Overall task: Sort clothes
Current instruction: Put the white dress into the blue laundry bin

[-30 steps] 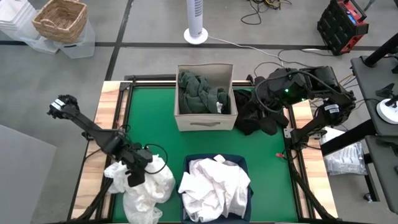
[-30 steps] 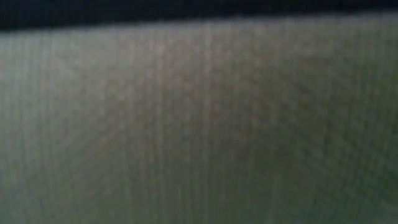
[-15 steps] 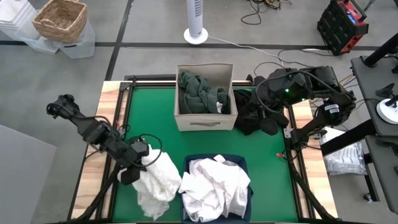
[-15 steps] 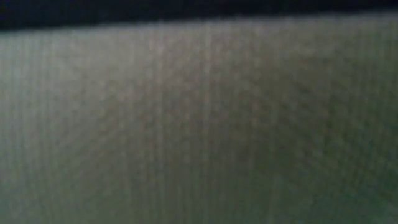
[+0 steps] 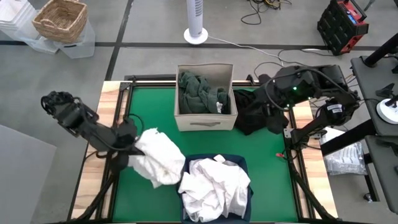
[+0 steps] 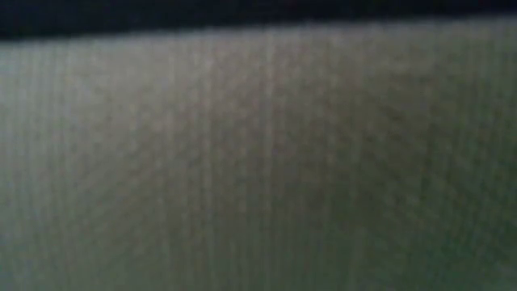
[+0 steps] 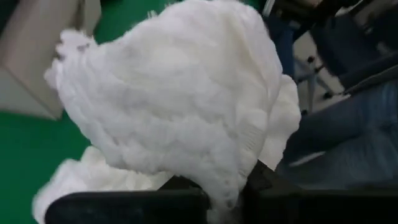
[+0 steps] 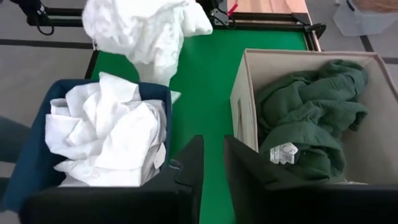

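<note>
Left fingers [image 7: 205,199] of mine clamped on white garment [image 5: 155,155] beside navy bin [image 5: 188,163]; right fingers [image 8: 211,158] slightly parted above black pile [image 5: 255,115].

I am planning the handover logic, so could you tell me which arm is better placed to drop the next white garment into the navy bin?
Left: the left gripper already holds a white garment beside the navy bin; the right gripper is empty.
</note>
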Motion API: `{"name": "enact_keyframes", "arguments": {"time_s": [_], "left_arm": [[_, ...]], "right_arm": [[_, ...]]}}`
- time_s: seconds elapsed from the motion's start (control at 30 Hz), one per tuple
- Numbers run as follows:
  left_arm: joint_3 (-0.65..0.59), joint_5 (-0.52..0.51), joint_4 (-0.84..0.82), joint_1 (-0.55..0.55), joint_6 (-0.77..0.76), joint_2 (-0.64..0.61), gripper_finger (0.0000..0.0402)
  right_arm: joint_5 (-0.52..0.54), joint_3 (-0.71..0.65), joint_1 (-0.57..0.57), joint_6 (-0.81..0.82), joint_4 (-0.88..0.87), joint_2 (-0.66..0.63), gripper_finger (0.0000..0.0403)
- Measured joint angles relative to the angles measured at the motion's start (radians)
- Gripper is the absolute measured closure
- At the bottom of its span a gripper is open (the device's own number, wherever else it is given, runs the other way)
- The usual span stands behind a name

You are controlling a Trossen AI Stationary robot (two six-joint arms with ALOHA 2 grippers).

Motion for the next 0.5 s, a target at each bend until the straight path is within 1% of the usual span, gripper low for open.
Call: {"name": "enact_keyframes", "arguments": {"time_s": [0.33,0.5], "left_arm": [[0.189,-0.201,0.013,0.0,0.171,0.014,0.0395],[0.292,-0.271,0.078,0.001,0.274,0.057,0.0395]], "right_arm": [[0.025,0.0,0.0,-0.001,0.0,-0.015,0.0388],[0.027,0.0,0.0,-0.001,-0.001,-0.024,0.0391]]}}
